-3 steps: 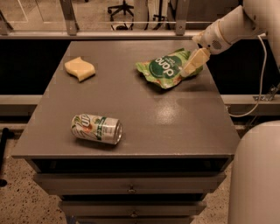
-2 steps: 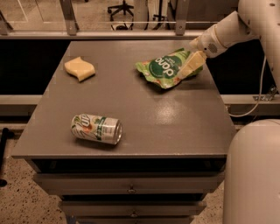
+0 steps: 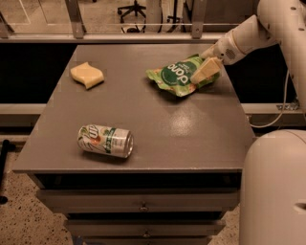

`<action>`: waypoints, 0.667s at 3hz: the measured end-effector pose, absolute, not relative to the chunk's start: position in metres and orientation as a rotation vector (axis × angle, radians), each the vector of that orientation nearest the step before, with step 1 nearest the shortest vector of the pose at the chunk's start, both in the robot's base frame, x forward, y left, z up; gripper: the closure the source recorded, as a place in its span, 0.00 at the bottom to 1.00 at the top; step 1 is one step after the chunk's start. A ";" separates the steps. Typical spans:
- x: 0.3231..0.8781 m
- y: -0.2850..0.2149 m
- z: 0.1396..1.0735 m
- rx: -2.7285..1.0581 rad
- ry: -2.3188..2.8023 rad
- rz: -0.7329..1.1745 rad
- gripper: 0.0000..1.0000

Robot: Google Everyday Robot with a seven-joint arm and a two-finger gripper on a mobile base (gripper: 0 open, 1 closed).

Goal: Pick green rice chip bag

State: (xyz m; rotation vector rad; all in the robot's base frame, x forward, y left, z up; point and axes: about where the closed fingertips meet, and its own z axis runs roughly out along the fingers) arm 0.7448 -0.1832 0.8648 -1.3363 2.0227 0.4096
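The chip bag (image 3: 178,75) lies crumpled near the far right corner of the counter (image 3: 143,129), and the end effector (image 3: 206,71) rests over its right end, angled low, likely to grip that edge, though whether it is clamped I cannot tell.

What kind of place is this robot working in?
Probably an office or lab space: a grey drawer cabinet, a glass railing, swivel chair bases beyond. The gripper is at the green rice chip bag.

Office-like lab: wheeled chairs (image 3: 131,8) behind a glass rail (image 3: 105,24), a drawer cabinet (image 3: 143,206), the pincer (image 3: 206,71) at its far-right corner.
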 end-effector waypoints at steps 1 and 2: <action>0.742 -0.185 0.866 -1.330 2.028 0.414 0.57; 0.735 -0.190 0.872 -1.312 2.026 0.417 0.80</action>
